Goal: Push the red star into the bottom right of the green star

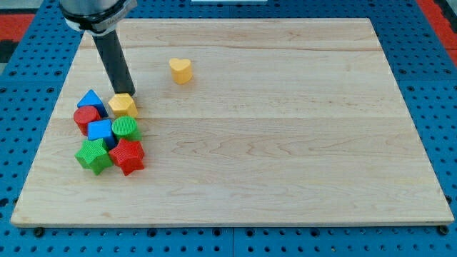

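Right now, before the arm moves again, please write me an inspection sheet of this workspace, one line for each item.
Surface: pale wooden board, flat, on a blue perforated base.
Job's things: red star touches the green star on the view's right.
Clutter: yellow block, blue triangular block, red round block, blue block and green round block clustered above the stars; yellow heart apart.
Grippers: none; my tip at the yellow block's upper edge.
Cables: nothing seen.
Surroundings: red patches at the top corners.
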